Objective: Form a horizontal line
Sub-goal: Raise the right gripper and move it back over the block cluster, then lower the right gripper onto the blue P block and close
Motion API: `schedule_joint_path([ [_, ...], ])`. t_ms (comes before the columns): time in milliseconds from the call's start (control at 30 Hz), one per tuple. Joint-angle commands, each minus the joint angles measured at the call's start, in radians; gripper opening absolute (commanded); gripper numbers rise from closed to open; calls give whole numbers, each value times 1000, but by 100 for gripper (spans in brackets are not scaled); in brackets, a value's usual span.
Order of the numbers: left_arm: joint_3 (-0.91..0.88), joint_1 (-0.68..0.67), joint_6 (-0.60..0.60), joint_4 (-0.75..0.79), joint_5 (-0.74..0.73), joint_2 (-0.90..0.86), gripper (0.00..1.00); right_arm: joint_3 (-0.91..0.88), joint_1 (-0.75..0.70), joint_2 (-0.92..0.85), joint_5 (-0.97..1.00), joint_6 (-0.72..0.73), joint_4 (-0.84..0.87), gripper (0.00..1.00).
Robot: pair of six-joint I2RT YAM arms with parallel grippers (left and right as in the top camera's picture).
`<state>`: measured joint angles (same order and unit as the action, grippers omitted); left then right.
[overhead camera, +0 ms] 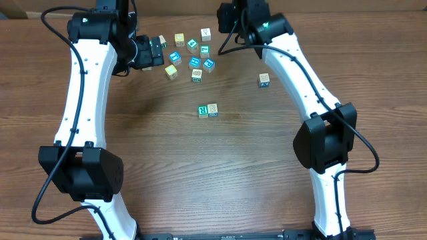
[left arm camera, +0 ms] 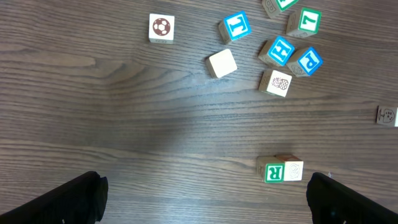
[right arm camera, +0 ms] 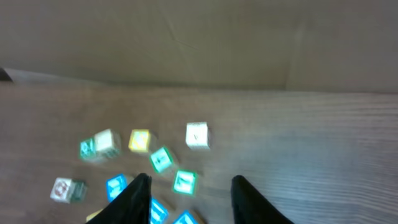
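Observation:
Several small letter and picture blocks lie on the wooden table. A green R block [overhead camera: 203, 111] [left arm camera: 274, 173] touches a pale block [overhead camera: 213, 110] [left arm camera: 293, 171] in a short row at mid-table. A loose cluster [overhead camera: 193, 59] lies at the back, with a blue T block [left arm camera: 236, 26], a blue H block [left arm camera: 280, 51], a green 7 block [left arm camera: 308, 21] [right arm camera: 184, 182] and a blank block [left arm camera: 222, 63]. A soccer-ball block [left arm camera: 161, 28] lies apart on the left. My left gripper [overhead camera: 151, 53] [left arm camera: 205, 205] is open, empty and high above the table. My right gripper [overhead camera: 228, 23] [right arm camera: 189, 202] is open and empty above the cluster's far side.
A single block [overhead camera: 264, 80] [left arm camera: 387, 115] lies alone to the right of the cluster. A white block [right arm camera: 197, 135] and a yellow block [right arm camera: 139, 140] sit at the cluster's back edge. A cardboard wall [right arm camera: 199, 43] stands behind the table.

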<state>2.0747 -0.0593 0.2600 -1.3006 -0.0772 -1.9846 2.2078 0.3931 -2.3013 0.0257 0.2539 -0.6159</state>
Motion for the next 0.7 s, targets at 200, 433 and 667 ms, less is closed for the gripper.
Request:
schedule_joint_path([
  [200,6,-6,10,0,7,-5,100,-255,25,-1,-12,-59,338,79],
  [433,6,-6,10,0,7,-5,100,-256,27,-1,-40,-63,337,83],
  [667,6,-6,10,0,7,-5,100,-256,29,-13,-48,-73,338,83],
])
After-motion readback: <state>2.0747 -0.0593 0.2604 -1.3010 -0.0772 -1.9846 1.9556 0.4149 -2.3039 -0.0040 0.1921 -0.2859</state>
